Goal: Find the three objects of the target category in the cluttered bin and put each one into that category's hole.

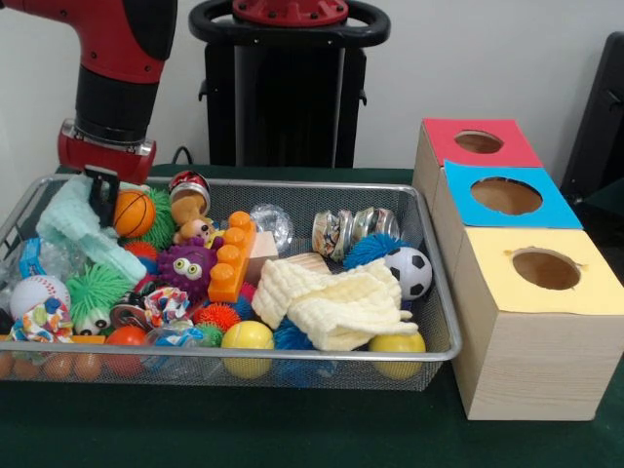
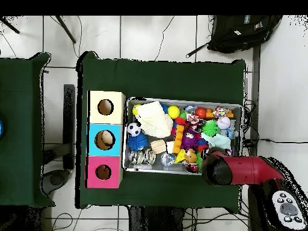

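The wire-mesh bin (image 1: 292,182) is full of toys; it also shows in the overhead view (image 2: 180,100). One small pale-yellow figure with orange parts (image 1: 198,230) lies at the back left of the pile, beside an orange brick (image 1: 232,255). I see no other such figure; any others are hidden under the clutter. My gripper (image 1: 100,195) hangs low over the bin's far left corner, next to a small basketball (image 1: 134,213) and a mint cloth (image 1: 78,229). In the overhead view the red arm (image 2: 237,170) covers it.
A wooden box right of the bin has three holes: red top (image 1: 478,142), blue top (image 1: 505,196), yellow top (image 1: 546,269). The bin also holds a soccer ball (image 1: 409,271), a pale-yellow cloth (image 1: 336,300), smooth yellow balls (image 1: 247,336) and spiky balls.
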